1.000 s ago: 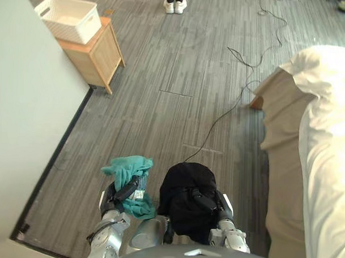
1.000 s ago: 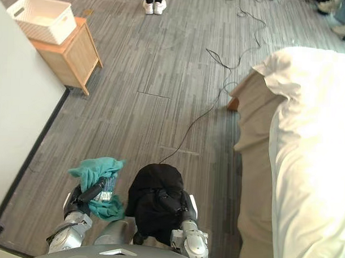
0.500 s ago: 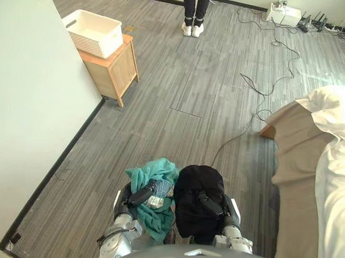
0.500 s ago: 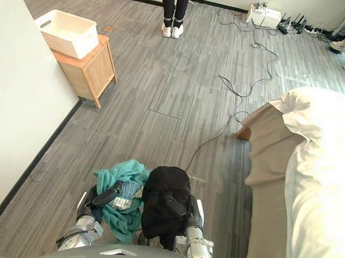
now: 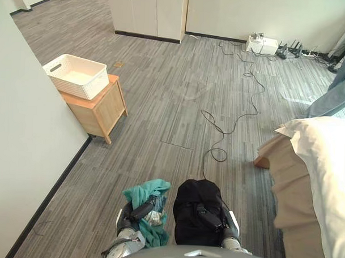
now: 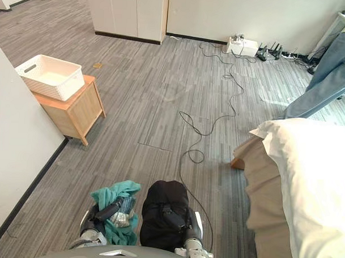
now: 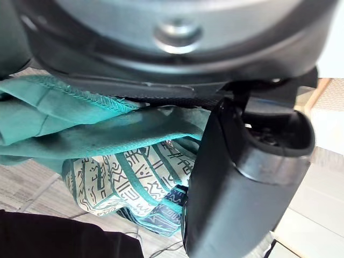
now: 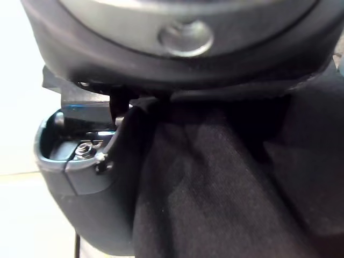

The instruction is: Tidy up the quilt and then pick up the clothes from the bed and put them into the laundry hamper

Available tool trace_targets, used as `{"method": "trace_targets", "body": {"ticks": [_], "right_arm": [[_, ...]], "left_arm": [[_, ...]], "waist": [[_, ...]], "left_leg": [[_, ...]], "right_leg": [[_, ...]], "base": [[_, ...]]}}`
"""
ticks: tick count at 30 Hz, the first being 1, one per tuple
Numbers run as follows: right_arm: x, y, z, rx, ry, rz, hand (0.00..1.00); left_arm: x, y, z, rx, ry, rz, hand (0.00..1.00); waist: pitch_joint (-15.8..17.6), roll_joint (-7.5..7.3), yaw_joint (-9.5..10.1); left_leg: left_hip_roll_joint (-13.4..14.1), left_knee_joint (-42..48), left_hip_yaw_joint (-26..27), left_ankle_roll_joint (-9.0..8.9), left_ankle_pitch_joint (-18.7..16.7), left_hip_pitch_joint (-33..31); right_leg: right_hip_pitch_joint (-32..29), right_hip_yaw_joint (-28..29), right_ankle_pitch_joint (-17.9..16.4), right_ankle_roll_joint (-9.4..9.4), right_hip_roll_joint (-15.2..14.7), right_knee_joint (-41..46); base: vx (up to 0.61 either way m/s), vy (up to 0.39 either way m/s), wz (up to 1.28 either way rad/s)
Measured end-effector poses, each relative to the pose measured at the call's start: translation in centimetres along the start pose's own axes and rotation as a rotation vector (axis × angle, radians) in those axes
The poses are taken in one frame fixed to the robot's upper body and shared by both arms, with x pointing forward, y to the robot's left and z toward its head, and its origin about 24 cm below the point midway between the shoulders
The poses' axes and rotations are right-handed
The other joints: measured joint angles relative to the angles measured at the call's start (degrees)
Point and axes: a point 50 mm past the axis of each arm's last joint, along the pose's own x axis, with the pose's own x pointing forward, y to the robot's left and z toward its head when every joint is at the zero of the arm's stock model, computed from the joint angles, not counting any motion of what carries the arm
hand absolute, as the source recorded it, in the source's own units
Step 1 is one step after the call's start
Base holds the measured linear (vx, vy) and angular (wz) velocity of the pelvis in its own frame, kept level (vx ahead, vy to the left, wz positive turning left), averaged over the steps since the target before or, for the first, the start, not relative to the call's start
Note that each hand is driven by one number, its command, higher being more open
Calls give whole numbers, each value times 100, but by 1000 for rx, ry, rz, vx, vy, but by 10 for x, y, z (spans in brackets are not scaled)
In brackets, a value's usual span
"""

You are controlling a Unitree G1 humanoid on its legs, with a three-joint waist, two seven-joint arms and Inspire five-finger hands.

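Both grasping: left robot hand [image 5: 140,209] curled round teal garment [image 5: 145,191]; right robot hand [image 5: 209,217] on black garment [image 5: 193,196], palm hidden.

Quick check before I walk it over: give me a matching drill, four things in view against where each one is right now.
Things:
1. teal garment
2. black garment
3. white basket
4. white quilt

Places:
A. on the wooden cabinet
B. gripped in the right hand
C. on the bed, at the right
D. gripped in the left hand

Pairs: 1-D, 2-B, 3-A, 4-C
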Motion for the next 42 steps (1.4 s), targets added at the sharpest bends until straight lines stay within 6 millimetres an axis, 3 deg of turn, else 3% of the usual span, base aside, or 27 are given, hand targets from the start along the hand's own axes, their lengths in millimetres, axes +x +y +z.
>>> {"method": "trace_targets", "body": {"ticks": [3,6,8,11,12,14,16,17,19,21,22,23,24,26,27,28,30,31,32,34,35,37,38,39,40,41,42], "right_arm": [[8,-6,-10,-2,60,-38,0],[19,-10,-2,-5,57,-68,0],[34,-14,10,-27,42,-101,0],[44,-23,14,-38,63,-158,0],[45,-31,17,-36,62,-190,0],[47,-46,23,-37,52,-246,0],[50,-56,26,-52,62,-278,0],[51,-57,28,-59,62,-282,0],[53,-47,28,-52,64,-253,0],[57,-33,31,-32,56,-218,0],[58,-30,33,-34,49,-208,0],[56,-35,31,-46,53,-216,0],[58,-37,34,-52,47,-218,0],[59,-40,38,-40,37,-230,0],[58,-42,35,-28,46,-240,0],[56,-43,31,-20,56,-244,0],[54,-47,30,10,54,-267,0],[56,-50,38,24,19,-282,0],[59,-51,47,17,-17,-282,0],[60,-52,53,11,-46,-279,0],[60,-50,56,7,-58,-274,0],[58,-49,51,-1,-43,-270,0],[63,-50,59,-15,-57,-267,0],[68,-46,68,-12,-76,-257,0],[69,-44,69,-9,-80,-255,0],[68,-44,68,-10,-76,-253,0],[67,-44,65,-13,-70,-252,0]], "left_arm": [[6,0,0,48,17,-4,0],[16,0,4,116,27,-14,0],[26,-2,12,175,25,-12,0],[34,-6,22,249,9,-34,0],[34,-10,22,263,7,-49,0],[34,-14,20,257,13,-64,0],[34,-13,19,255,16,-60,0],[35,-15,20,257,15,-60,0],[39,-11,32,273,-15,-43,0],[39,-1,37,278,-25,-10,0],[39,-1,38,265,-28,-8,0],[35,-3,30,260,-16,-16,0],[34,-3,30,267,-15,-21,0],[35,-6,27,291,-3,-42,0],[33,-5,25,305,7,-47,0],[34,-5,26,316,9,-49,0],[34,-4,25,350,14,-55,0],[36,-6,29,357,6,-52,0],[41,-9,33,365,-1,-54,0],[45,-13,39,373,-12,-58,0],[46,-14,41,375,-19,-61,0],[45,-9,38,386,-8,-50,0],[45,-13,29,395,19,-49,0],[46,-15,30,411,20,-58,0],[47,-18,30,414,20,-66,0],[47,-23,28,410,22,-88,0],[47,-24,27,411,25,-96,0]], "waist": [[-7,40,21],[109,138,33],[430,248,49],[641,219,131],[696,257,174],[755,464,143],[803,558,147],[804,567,138],[873,433,223],[979,298,282],[933,265,290],[767,500,310],[743,537,293],[835,376,147],[876,299,103],[882,272,54],[931,254,-175],[1050,447,-287],[1127,515,-358],[1157,586,-425],[1153,515,-490],[1094,370,-518],[1091,675,-445],[1100,694,-481],[1103,698,-493],[1102,706,-504],[1111,722,-511]], "left_leg": [[-34,-89,-43,9,28,-1],[60,432,-109,-66,-246,-231],[319,1555,-191,-530,-638,-594],[447,3106,-171,-899,-536,-1353],[362,2805,-158,-670,-777,-1455],[157,1547,-276,-440,-595,-1441],[-84,366,-341,-206,427,-1324],[-194,145,-232,-3,529,-1182],[-167,598,-138,8,291,-1406],[-61,1715,-48,18,-37,-1704],[-157,1862,-98,-32,-320,-1808],[-110,1481,-187,198,-376,-1750],[-108,1408,-139,292,-565,-1623],[-394,980,-82,353,-663,-1086],[-489,765,-133,451,-672,-697],[-508,711,-203,500,-710,-526],[-481,377,-676,600,-772,182],[-243,184,-923,609,-779,600],[-68,193,-1003,607,-779,790],[113,196,-1067,553,-793,955],[180,172,-1057,260,-926,1193],[151,141,-1054,-109,-1140,1542],[379,168,-1002,-229,-1141,1656],[406,248,-1022,-383,-763,1618],[418,345,-1026,-402,-539,1623],[474,891,-1061,-464,68,1522],[506,1267,-1100,-458,372,1428]], "right_leg": [[18,-36,35,19,-5,-155],[78,-104,-49,-31,32,-206],[275,-177,-148,-139,170,-331],[513,-132,-142,-195,93,-459],[492,-68,-181,-161,-8,-399],[439,56,-251,-63,-157,-391],[396,165,-374,155,-387,-354],[365,129,-415,168,-446,-346],[337,51,-358,191,-425,-336],[565,108,-291,244,-497,-349],[657,102,-294,248,-505,-259],[434,145,-452,413,-369,193],[304,168,-666,527,-392,590],[-437,313,-930,680,-749,2647],[-848,416,-551,715,-864,3795],[-1006,458,-560,723,-871,4321],[-1512,260,-1036,101,-684,5568],[-1946,-9,-1383,-232,-326,5505],[-2206,-161,-1454,-350,-69,4894],[-2583,-194,-1275,-235,194,3259],[-2737,-185,-574,-208,191,1585],[-2676,-179,891,-295,110,606],[-2783,-233,1147,-557,370,1043],[-2991,-204,778,-658,437,1543],[-2994,-205,607,-717,468,1707],[-2740,-257,298,-785,597,1771],[-2536,-289,183,-796,652,1702]], "base": [[-1,-1,5],[25,-2,10],[20,-20,7],[106,13,5],[181,78,-13],[227,167,-33],[290,195,-28],[290,104,-7],[378,77,-13],[363,71,-19],[196,47,-33],[183,66,-41],[218,101,-33],[350,132,6],[378,104,22],[455,73,52],[635,-32,78],[781,-146,87],[799,-201,86],[548,-193,69],[625,-281,63],[660,-300,26],[608,-251,-31],[581,-239,-43],[699,-313,-28],[606,-297,-15],[728,-319,-9]]}}
